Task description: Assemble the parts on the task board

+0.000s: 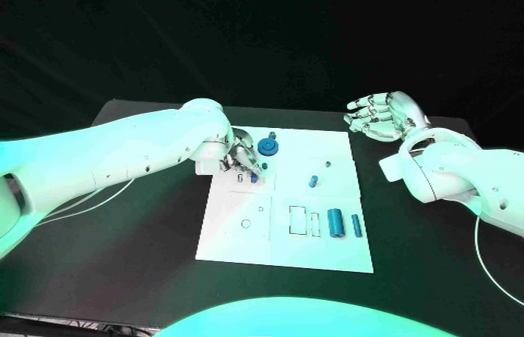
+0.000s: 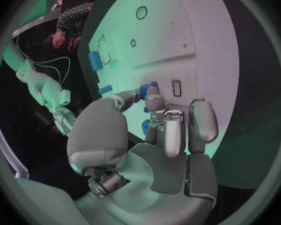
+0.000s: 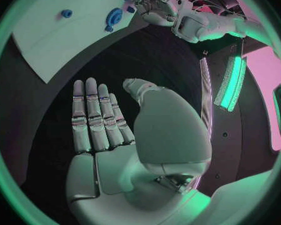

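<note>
The right hand lies flat, fingers straight and together, holding nothing, above the black table. Beyond it sits the task board with a blue gear-like part, and the left hand perhaps pinches a small blue piece.

We're looking down on the black worktop; the white task board lies flat at its middle, long side running away from us; a thin pale cable trails across the worktop's left part; another loops along its right edge.
</note>
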### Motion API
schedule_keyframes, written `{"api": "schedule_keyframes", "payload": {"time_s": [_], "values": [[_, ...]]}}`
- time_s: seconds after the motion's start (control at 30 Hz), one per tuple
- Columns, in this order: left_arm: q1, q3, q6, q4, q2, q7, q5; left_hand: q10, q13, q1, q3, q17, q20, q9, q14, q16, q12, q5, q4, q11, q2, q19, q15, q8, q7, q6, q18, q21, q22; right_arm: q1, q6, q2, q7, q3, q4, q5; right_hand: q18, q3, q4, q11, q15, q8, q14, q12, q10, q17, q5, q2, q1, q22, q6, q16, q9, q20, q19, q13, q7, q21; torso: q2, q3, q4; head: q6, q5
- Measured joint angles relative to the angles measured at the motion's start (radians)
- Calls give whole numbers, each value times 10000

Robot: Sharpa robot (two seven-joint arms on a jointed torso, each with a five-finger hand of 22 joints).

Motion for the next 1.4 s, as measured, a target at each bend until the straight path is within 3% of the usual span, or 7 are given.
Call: {"api": "schedule_keyframes", "payload": {"time_s": [0.73,1.33,1.4], "values": [[-5,-4,22,43,-59,65,-19,-2,-127,206,-38,-2,-36,111,-37,-1,0,80,-39,1,-192,36,-37,-125,-11,15,-1,0,-2,0,0,-8,2,0,9,0,0,0,0,0,0,0,0,0,0,1,0,0,0,0,0,0,-8,0,0,0,0,0,-1,-3,3,-32,8],[-10,-6,55,139,-150,54,-84,-2,-170,208,-8,-4,-37,134,-37,-1,-48,80,-9,2,-190,35,-37,-185,7,27,-1,-1,-5,0,0,-2,2,0,2,1,1,0,0,0,0,0,0,0,0,1,0,0,0,0,0,0,-7,0,0,0,0,0,-6,-4,1,-58,21],[-16,-27,74,146,-169,34,-101,-2,-152,332,-8,-4,-36,134,-37,-1,-48,75,-10,4,-66,35,-37,-187,40,28,-1,-1,34,0,0,-1,2,0,2,1,0,0,0,0,0,0,0,0,0,1,0,0,0,0,0,0,-7,0,0,0,0,0,-5,-3,1,-59,23]]}}
